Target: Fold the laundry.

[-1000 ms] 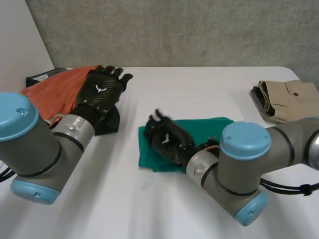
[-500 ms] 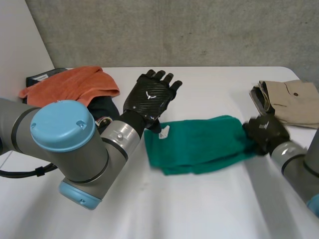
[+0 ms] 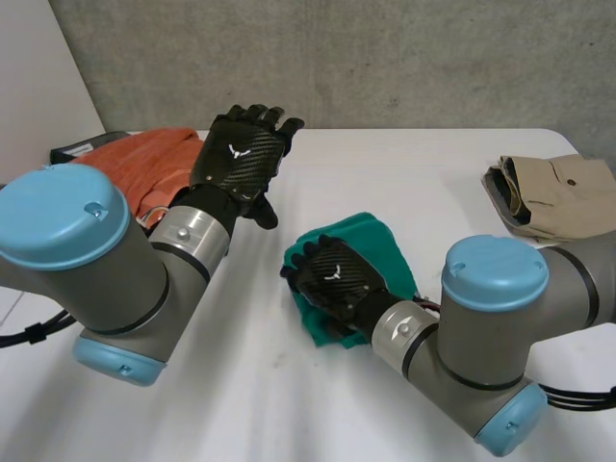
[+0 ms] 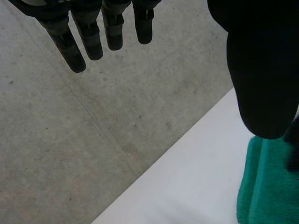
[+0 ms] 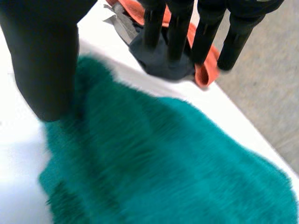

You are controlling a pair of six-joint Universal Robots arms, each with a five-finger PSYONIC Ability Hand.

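Note:
A green towel (image 3: 373, 241) lies bunched and folded over in the middle of the white table (image 3: 414, 173). My right hand (image 3: 337, 277) rests over its near left part, palm down. In the right wrist view the fingers (image 5: 180, 28) are straight and the thumb stands apart, just above the green towel (image 5: 177, 158), gripping nothing. My left hand (image 3: 241, 159) is raised off the table to the left of the towel with its fingers (image 4: 88, 39) straight and nothing in it. An edge of the green towel (image 4: 268, 186) lies below its thumb.
An orange towel (image 3: 125, 168) lies at the back left over a dark cloth (image 5: 161, 60), with a black object (image 3: 77, 149) behind it. A folded beige garment (image 3: 563, 192) sits at the right edge. A grey wall rises behind the table.
The towel, spread wide half a second ago, is now folded into a smaller bundle. My right hand swept from its right end to its left part. My left hand moved back to the left.

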